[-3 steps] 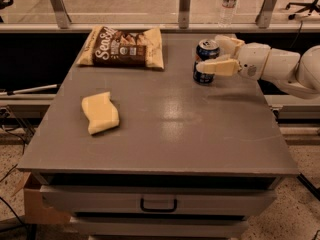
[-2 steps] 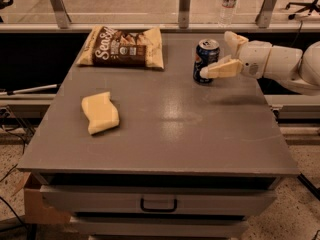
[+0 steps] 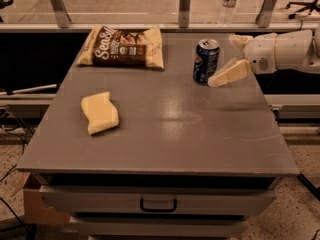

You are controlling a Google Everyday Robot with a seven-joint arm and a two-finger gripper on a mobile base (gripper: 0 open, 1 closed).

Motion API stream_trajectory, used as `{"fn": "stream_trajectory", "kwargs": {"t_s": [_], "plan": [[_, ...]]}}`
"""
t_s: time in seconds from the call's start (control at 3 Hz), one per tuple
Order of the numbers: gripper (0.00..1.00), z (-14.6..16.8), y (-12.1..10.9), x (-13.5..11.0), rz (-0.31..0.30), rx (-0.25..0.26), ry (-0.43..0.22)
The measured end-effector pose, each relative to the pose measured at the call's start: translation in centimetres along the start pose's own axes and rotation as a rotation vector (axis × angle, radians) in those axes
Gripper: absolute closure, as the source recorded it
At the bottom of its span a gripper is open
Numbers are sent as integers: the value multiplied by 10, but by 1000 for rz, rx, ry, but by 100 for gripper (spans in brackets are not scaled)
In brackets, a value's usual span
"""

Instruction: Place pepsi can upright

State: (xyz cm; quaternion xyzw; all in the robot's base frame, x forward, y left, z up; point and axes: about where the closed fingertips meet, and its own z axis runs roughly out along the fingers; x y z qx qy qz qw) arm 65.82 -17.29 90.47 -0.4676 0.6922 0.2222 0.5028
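Note:
The pepsi can [image 3: 206, 60], dark blue with a round logo and silver top, stands upright on the grey table [image 3: 165, 129] at the back right. My gripper [image 3: 228, 58] is just right of the can, open, with its fingers [image 3: 229, 74] apart and clear of the can. The white arm reaches in from the right edge.
A brown chip bag [image 3: 121, 46] lies at the back left of the table. A yellow sponge [image 3: 100, 112] lies at the left middle. A clear water bottle [image 3: 228, 4] stands on the floor behind the glass rail. A drawer handle [image 3: 158, 204] is below the front edge.
The gripper has drawn back from the can to the right. The can stays upright in the same spot.

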Motion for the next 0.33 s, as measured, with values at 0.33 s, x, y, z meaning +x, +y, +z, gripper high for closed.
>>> {"fn": "stream_trajectory", "kwargs": {"t_s": [0.33], "plan": [[0, -21, 13, 30, 2, -59, 238]]}}
